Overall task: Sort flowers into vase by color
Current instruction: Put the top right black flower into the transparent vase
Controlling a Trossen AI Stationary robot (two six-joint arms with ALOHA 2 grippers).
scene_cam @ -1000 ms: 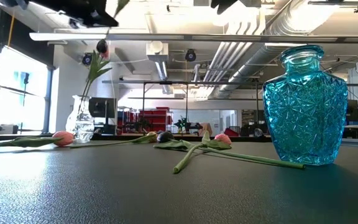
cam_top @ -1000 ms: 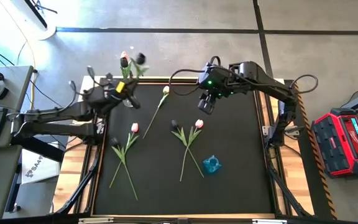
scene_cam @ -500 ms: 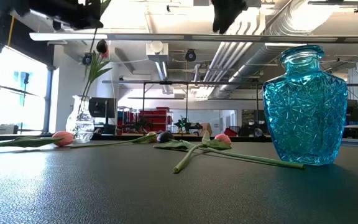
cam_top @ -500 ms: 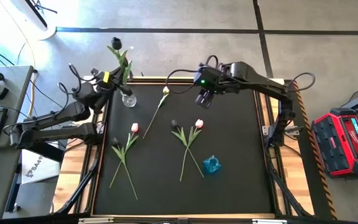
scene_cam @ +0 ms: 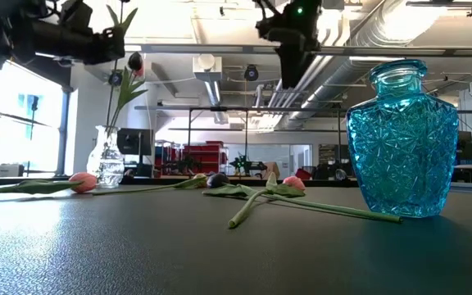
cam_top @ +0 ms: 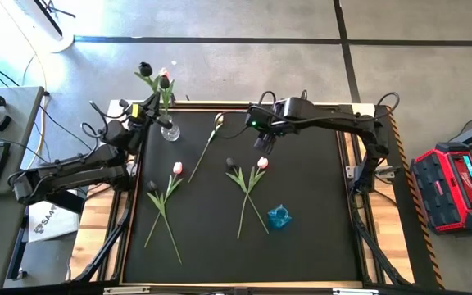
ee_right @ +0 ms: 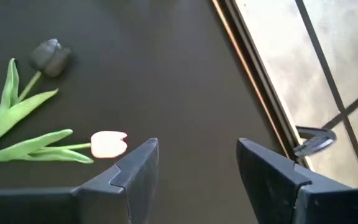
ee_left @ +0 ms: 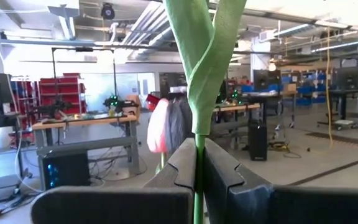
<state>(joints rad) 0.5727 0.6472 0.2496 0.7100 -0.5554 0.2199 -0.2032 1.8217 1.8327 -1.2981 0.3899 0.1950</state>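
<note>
Placing step in hand, judging by the layout: one flower going to the clear glass vase [cam_top: 170, 131], another about to be picked.

Set out on the black-topped bench [cam_top: 318, 238], with that clear vase at its far left corner.

Left hand [ee_left: 199, 165] just beside and above the clear vase, clenched on the thin green stem of a dark-headed artificial tulip [cam_top: 145, 68], head up and leaning outward past the bench edge. Cannot tell whether the stem's foot is in the neck yet.

Right hand [cam_top: 262, 141] well to the right of the clear vase, released and spread wide, hovering over a pink-headed tulip [cam_top: 261, 163] lying flat.

Next, probably: lower the held stem straight into the neck without knocking the blooms there, then let go. For the right hand, drop around the pink tulip's stem and close.

Counted: two vases, the clear one and a blue cut-glass vase [cam_top: 279, 217] far from it, toward the near right. Eight tulips, as best made out:
- one held
- two standing in the clear vase [cam_top: 164, 80], one pink and one dark
- five flat on the bench: two pink, two dark, and one pale tulip [cam_top: 218, 120] nearest the clear vase
</note>
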